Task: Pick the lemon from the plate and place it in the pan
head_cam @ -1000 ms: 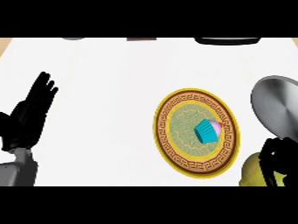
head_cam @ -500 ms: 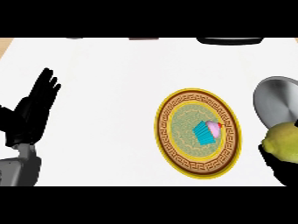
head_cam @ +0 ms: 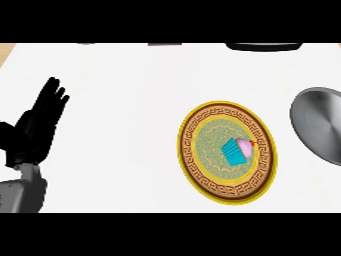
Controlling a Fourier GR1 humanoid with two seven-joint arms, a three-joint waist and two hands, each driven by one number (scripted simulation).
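The right hand barely shows at the right edge, and the lemon it carried has left the view; where the lemon is cannot be told. The grey pan [head_cam: 326, 131] lies bare beside the plate [head_cam: 202, 175], which holds a cupcake [head_cam: 237, 151]. The left hand [head_cam: 33, 131] rests open, fingers up, at the table's [head_cam: 129, 90] left.

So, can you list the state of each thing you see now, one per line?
Left hand: open, fingers up, resting at the left edge.
Right hand: barely in view, at the right edge.
Plate: on the counter, a cupcake on it, no lemon.
Cupcake: lying on its side on the plate.
Pan: right of the plate, empty where visible.
Lemon: not in view.
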